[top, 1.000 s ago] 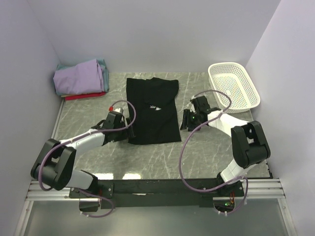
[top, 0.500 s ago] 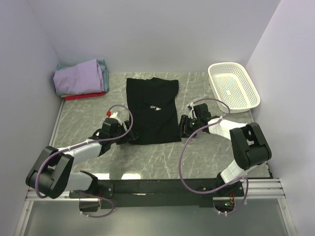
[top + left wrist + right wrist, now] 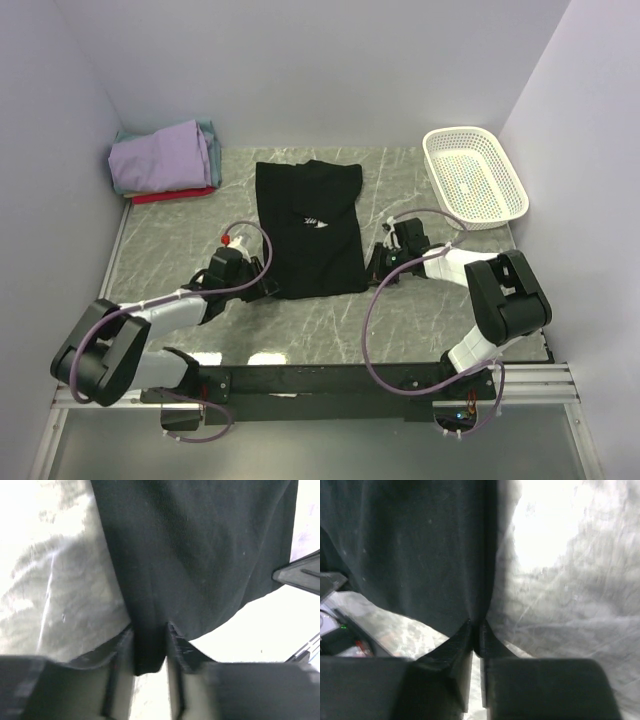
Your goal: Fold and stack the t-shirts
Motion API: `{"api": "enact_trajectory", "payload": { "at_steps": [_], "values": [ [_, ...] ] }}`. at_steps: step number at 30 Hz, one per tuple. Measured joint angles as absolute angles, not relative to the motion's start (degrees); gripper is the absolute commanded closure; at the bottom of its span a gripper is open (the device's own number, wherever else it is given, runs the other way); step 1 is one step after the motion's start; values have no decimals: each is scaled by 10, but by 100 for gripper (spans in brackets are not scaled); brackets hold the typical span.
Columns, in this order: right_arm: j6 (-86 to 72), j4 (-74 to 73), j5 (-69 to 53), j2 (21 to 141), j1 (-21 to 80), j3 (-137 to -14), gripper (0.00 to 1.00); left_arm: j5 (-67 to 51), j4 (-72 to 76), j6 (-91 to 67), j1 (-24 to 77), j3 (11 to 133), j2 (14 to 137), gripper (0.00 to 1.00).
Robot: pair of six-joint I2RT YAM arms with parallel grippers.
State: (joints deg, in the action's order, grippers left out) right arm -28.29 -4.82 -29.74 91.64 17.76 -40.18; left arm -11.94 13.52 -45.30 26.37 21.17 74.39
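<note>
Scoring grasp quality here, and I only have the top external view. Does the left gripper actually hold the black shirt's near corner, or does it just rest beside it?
Observer: It holds it. The left wrist view shows the left gripper shut on a tuck of the black t-shirt, with cloth filling the gap between its fingers.
Operator: And the right side?
Observer: In its own wrist view the right gripper is shut to a thin slit, and the shirt's edge runs down into it.
</note>
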Motion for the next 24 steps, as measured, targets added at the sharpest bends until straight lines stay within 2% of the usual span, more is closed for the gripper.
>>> {"api": "enact_trajectory", "payload": {
  "at_steps": [1,3,9,15,21,22,23,24],
  "values": [
    [-285,-46,-298,916,178,-396,100,-117,126,-454,266,210,735,86],
    [-291,-41,-305,916,178,-387,100,-114,108,-457,271,208,719,99],
    [-298,-45,-294,857,187,-339,100,-98,27,-463,284,209,659,99],
    [-318,-117,-246,696,235,-287,100,-83,-84,-489,314,210,592,99],
    [-389,-199,-173,553,334,-243,100,-70,-143,-536,373,194,530,99],
    [-403,-216,-163,535,344,-236,98,-68,-149,-547,384,187,522,97],
    [-417,-232,-153,519,352,-230,85,-67,-158,-556,394,182,517,88],
    [-430,-253,-142,505,359,-228,68,-65,-167,-569,407,177,510,62]
  ]
}}
